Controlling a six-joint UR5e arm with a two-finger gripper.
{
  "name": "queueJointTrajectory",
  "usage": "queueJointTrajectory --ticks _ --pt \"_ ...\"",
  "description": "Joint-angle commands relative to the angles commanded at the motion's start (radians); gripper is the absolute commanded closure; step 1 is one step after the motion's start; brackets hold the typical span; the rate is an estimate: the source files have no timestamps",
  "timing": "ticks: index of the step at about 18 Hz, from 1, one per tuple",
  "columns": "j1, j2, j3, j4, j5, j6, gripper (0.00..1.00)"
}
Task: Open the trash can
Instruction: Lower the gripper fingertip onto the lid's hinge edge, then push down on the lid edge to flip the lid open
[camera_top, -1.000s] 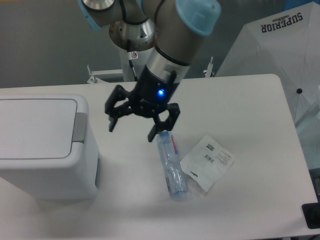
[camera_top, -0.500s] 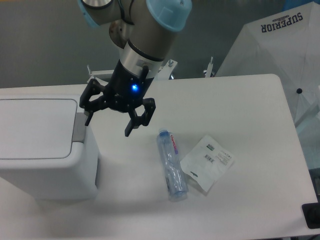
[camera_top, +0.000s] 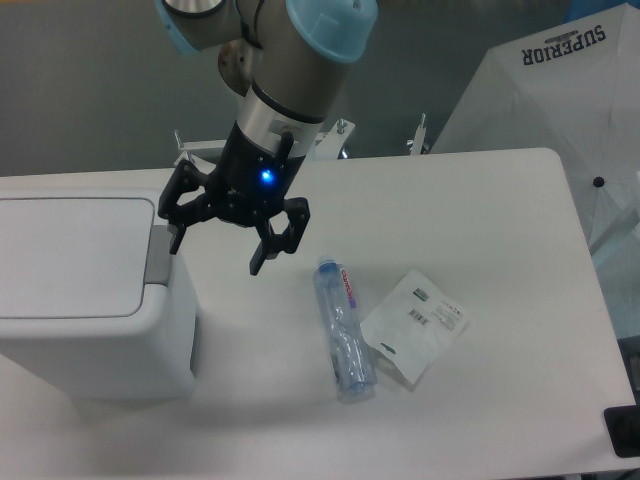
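Trash can (camera_top: 85, 290) sits on the tabletop (camera_top: 480, 200) just left of our tool (camera_top: 217, 249), lid flat and shut; our left fingertip (camera_top: 177, 241) hangs at its grey push-tab (camera_top: 158, 255). We hold the tool spread wide, empty. Right of it lie a plastic bottle (camera_top: 342, 328) and a packet (camera_top: 414, 324).

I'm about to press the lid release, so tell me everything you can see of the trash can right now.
The trash can is a large white boxy bin, plastic by its look, with rounded corners. It stands upright at the table's left edge, partly cut off by the frame. Its flat white lid is shut. A grey rectangular push-tab sits at the lid's right side. The gripper, jaws open, hangs beside the tab; contact cannot be told.
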Motion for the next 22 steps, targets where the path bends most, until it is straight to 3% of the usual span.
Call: queueJointTrajectory --ticks 14,22 --pt "-0.043 0.005 -0.040 0.012 0.002 0.003 0.00" --pt "-0.043 -0.002 -0.074 0.080 0.051 0.003 0.00"
